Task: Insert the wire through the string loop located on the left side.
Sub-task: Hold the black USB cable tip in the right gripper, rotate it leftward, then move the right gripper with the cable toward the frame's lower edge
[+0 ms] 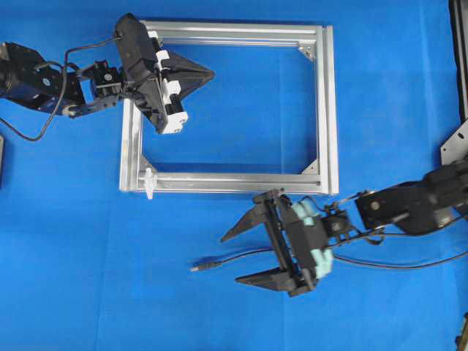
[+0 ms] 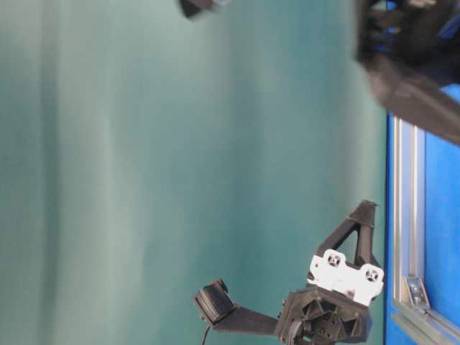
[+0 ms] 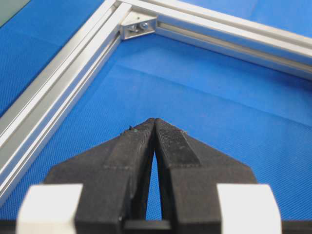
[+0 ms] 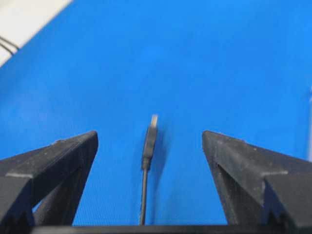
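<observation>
wire (image 1: pixel 234 259): thin black, plug-tipped, lying flat | right gripper (image 1: pixel 245 254): straddling it wide-open (gripping nothing) | left gripper (image 1: pixel 210 73): hanging closed, empty | string loop (image 1: pixel 150 181): sitting on frame (image 1: pixel 329 110)

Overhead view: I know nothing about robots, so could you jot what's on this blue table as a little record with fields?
surface: blue cloth
frame: silver rectangular frame, lying flat
string loop: small white loop at the frame's lower-left corner
wire: thin black wire, plug tip lying on the cloth below the frame
left gripper: jaws shut, empty, over the frame's upper-left part
right gripper: jaws wide open, either side of the wire, not gripping it
</observation>
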Tool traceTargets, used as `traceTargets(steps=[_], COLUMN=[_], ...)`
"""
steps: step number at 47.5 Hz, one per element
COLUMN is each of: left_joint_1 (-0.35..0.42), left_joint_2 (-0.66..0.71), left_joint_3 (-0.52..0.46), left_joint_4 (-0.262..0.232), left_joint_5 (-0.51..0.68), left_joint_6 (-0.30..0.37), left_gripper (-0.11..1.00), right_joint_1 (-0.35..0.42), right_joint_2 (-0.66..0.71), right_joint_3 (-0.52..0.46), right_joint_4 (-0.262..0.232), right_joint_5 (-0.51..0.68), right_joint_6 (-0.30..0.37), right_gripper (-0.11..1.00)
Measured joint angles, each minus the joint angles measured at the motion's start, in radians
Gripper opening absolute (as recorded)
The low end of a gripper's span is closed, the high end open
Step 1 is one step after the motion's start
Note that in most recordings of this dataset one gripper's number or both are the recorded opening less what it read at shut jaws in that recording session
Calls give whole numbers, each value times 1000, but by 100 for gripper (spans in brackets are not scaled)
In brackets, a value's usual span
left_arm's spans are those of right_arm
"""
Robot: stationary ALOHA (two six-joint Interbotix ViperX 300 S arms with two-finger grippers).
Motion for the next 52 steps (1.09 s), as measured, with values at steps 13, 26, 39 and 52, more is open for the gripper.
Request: traceTargets(steps=[13, 26, 39, 52], left_joint_1=[0, 0, 0, 0], left_joint_2=[0, 0, 2, 0], left_joint_3=[0, 2, 3, 6], left_joint_4=[0, 0, 2, 2], left_joint_5=[0, 3, 2, 3], left_joint_6=[0, -3, -3, -3], left_gripper=[0, 0, 0, 0], right_joint_1=[3, 11, 12, 12], right_joint_2=[129, 164, 166, 164], right_joint_3=[-51, -67, -67, -44], right_joint_4=[46, 64, 64, 64], right_joint_5=[-2, -2, -3, -49], right_joint_6=[28, 29, 21, 17], right_gripper=[94, 91, 44, -1])
